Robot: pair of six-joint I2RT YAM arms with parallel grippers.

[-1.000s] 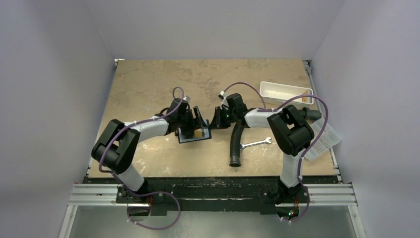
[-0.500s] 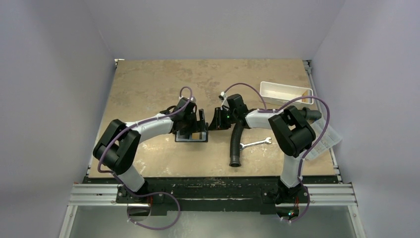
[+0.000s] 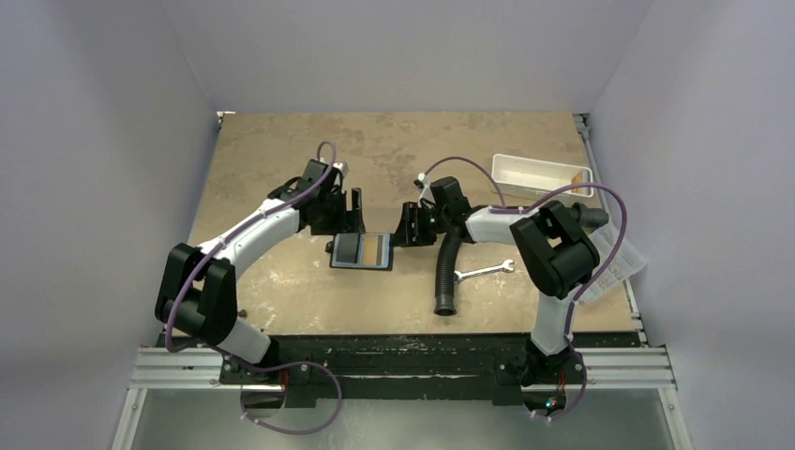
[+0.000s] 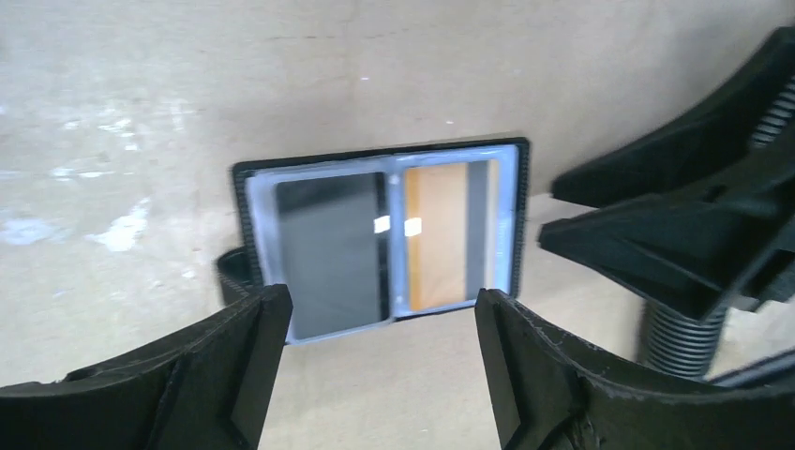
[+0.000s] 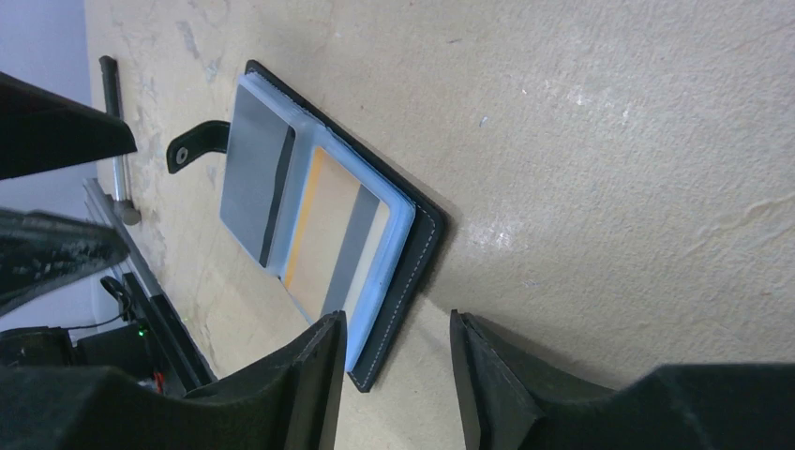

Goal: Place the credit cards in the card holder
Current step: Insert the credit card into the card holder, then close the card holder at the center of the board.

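Observation:
The black card holder lies open and flat on the table, its clear sleeves facing up. A greyish credit card sits in its left sleeve and a yellowish-tan credit card in its right one. Both also show in the right wrist view, grey and tan, with the holder's strap sticking out. My left gripper is open and empty, just behind the holder. My right gripper is open and empty at the holder's right edge, with one finger close to its corner.
A black corrugated hose lies just right of the holder, under the right arm. A silver wrench lies beside it. A white tray stands at the back right, and a clear compartment box is at the right edge.
My left gripper has come off the holder and drawn back and to the left. The holder, tilted up before, now lies flat and open. The right arm has barely moved.

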